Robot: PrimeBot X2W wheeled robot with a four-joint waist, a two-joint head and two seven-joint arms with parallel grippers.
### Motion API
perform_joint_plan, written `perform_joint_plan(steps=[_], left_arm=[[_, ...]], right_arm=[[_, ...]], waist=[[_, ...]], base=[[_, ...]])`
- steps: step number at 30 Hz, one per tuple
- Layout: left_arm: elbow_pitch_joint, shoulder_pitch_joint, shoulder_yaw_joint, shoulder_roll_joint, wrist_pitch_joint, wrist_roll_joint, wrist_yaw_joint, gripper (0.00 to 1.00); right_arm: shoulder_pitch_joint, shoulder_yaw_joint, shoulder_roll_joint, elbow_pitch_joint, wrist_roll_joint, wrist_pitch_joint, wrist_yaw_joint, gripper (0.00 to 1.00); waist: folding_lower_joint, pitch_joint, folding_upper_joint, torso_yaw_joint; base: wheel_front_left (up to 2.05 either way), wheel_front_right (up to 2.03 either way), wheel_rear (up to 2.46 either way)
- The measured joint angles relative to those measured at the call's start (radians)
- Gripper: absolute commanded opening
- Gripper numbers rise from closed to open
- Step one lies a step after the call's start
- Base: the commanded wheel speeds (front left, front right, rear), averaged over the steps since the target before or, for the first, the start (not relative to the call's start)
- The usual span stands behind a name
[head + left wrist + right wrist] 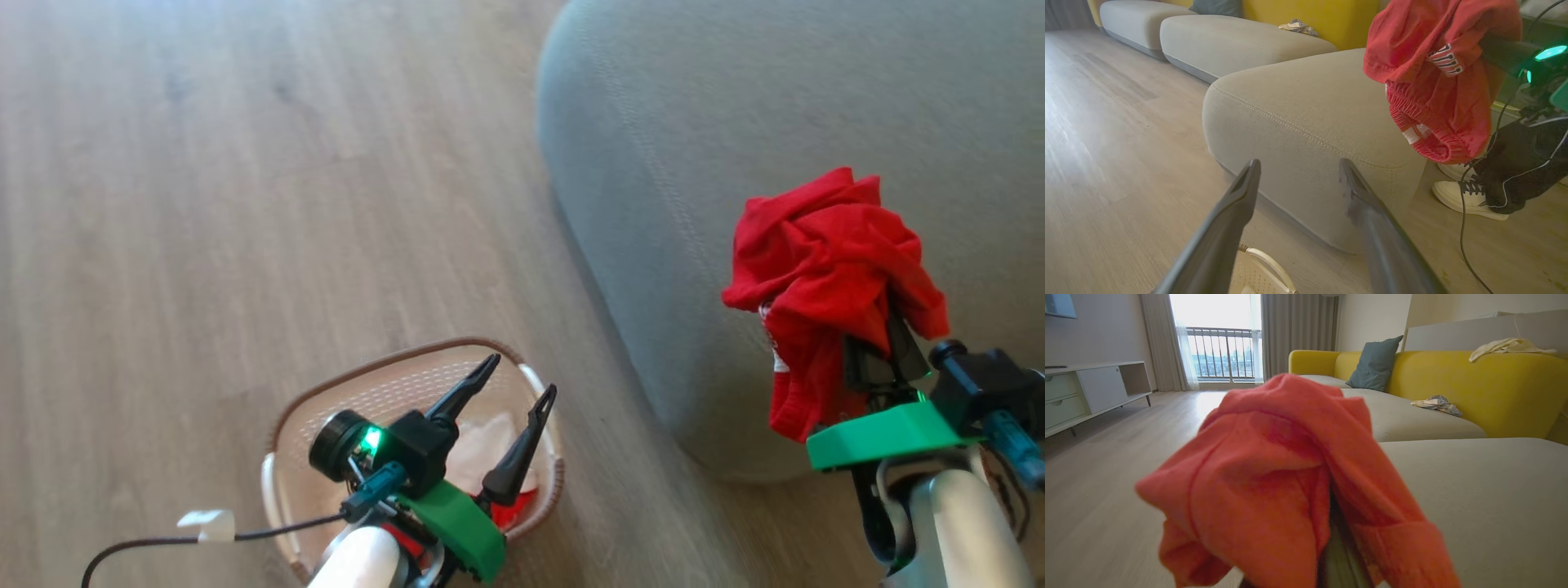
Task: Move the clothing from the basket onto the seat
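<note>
Gripping red clothing [824, 253] in the right hand [878, 343], raised at the edge of the seat [775, 122]. Holding the left hand [522, 376] spread wide above the basket [367, 363] on the floor [204, 204], more red fabric [514, 508] inside.

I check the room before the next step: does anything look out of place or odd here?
Nothing is spilled or damaged. The red garment hangs bunched over the shut right hand near the seat, not laid down. A crumpled cloth lies on another cushion and a pale cloth drapes over the yellow sofa back.
</note>
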Motion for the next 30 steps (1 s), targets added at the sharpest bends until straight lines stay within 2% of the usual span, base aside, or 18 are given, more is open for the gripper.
perform_joint_plan(steps=[10,13,19,30], left_arm=[[-0.002,-0.023,-0.002,0.003,0.0,0.038,-0.008,1.0],[0.0,-0.035,-0.034,0.012,0.0,0.041,-0.008,1.0],[0.005,-0.083,-0.099,0.031,0.0,0.026,-0.008,1.0],[0.016,-0.1,-0.129,0.041,0.0,0.006,-0.008,1.0]], right_arm=[[-0.001,-0.02,0.002,-0.024,0.038,0.0,0.0,0.0],[0.002,-0.053,0.002,-0.037,0.052,0.0,0.0,0.0],[0.005,-0.083,0.008,-0.064,0.069,0.0,0.0,0.0],[0.033,-0.113,0.009,-0.072,0.079,0.0,0.0,0.0]], waist=[[0.0,0.047,0.0,-0.167],[0.0,0.065,0.0,-0.202],[0.0001,0.105,0.0,-0.226],[0.0,0.118,0.0,-0.231]], base=[[0.0,0.0,0.0],[0.0,0.0,0.0],[0.0,0.0,0.0],[0.0,0.0,0.0]])
